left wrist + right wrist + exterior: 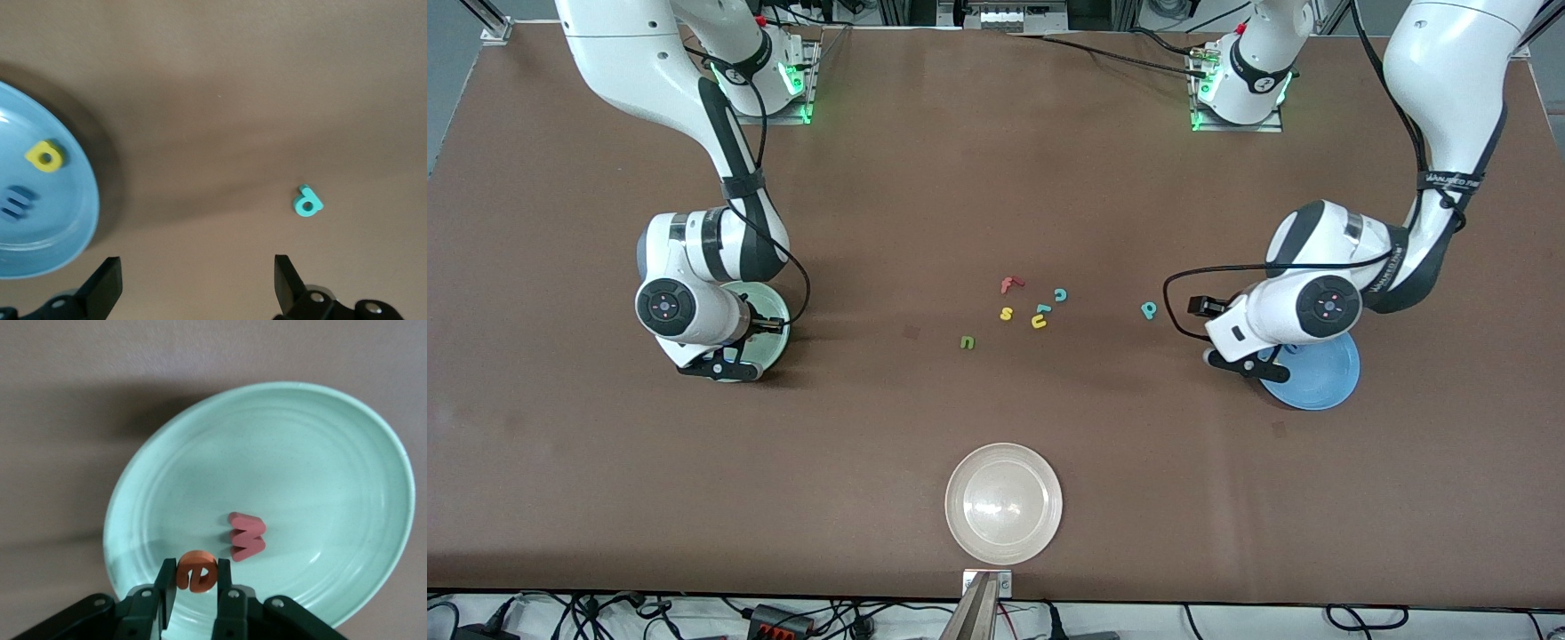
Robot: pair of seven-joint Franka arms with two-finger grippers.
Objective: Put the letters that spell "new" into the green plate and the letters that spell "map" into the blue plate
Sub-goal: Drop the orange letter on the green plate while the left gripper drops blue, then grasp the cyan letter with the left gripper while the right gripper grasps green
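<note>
Right gripper (195,587) over the glossy mint green plate (333,453), fingers pinched on the chunky orange e (197,571); pinkish-red w (245,536) lying inside that plate. Left gripper (198,283) spread wide and empty, just off the smooth blue plate (73,220), which holds the yellow a (45,156) and blue m (18,203). Teal p (307,201) on the matte brown table (996,178) near the blue plate; green n (967,342) well apart from it.

Both arms: glossy white rounded shells with black joint bands; round dark caps with small red dots at wrist joints; black cables strapped along forearms; green lights at bases; left gripper (193,287) and right gripper (195,597) with black fingers, visible screws.
</note>
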